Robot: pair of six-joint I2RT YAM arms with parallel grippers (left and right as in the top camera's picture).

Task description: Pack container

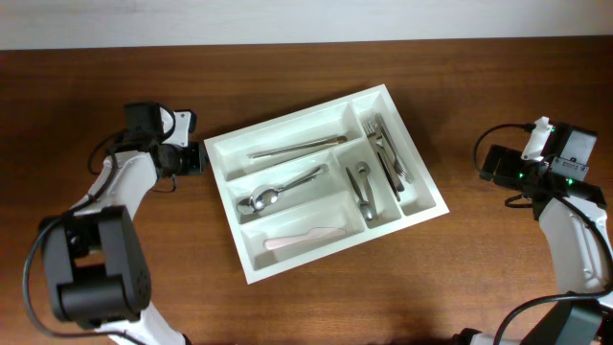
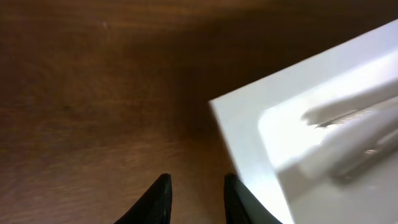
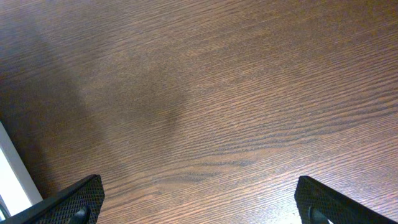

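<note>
On table (image 1: 306, 316): one container (image 1: 259, 134), five compartments; left gripper (image 2: 197, 186) narrowly parted, empty; right gripper (image 3: 199, 193) wide apart, empty.

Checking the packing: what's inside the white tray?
The tray holds a slim metal utensil, large spoons, a pale knife, small spoons, forks. Overlapping pieces hide those beneath; count unclear.

The overhead camera is looking straight down from high up, taking in the table (image 1: 306, 311), the tray (image 1: 219, 172) and both arms. The left wrist camera is facing down from close by, past the left fingers (image 2: 158, 199), at the table (image 2: 93, 93) and the tray's left corner (image 2: 249, 124), which the overhead view is also showing. The right wrist camera is facing down close over the table (image 3: 217, 93) at the right, with the right fingers (image 3: 68, 202) showing at its lower corners.
</note>
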